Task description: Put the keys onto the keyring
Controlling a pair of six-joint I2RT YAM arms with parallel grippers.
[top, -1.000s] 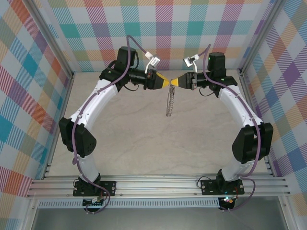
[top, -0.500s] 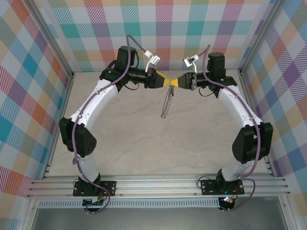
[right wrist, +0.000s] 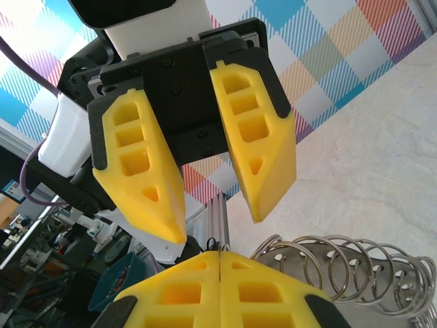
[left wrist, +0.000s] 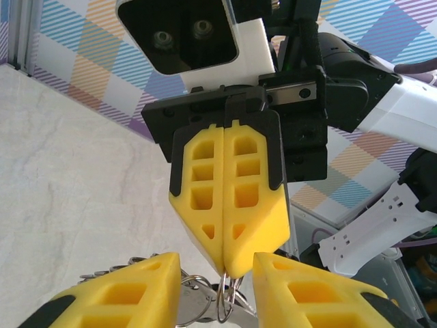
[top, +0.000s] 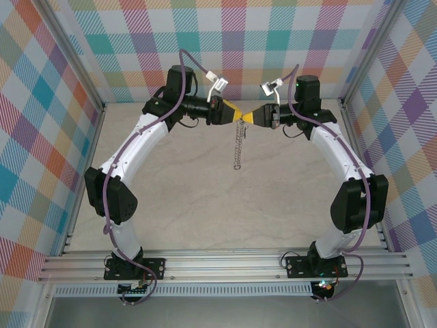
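Your right hand (top: 246, 119) is clamped shut on the top loop of the keyring (top: 237, 143). Your left hand (top: 234, 115) meets the right hand tip to tip, jaws part open astride that loop. The keyring swung aside half a second ago and now hangs straight below the right hand, over the surface (top: 205, 198). Steadied, it looks ready for threading. Whether the key is on it is too small to tell.
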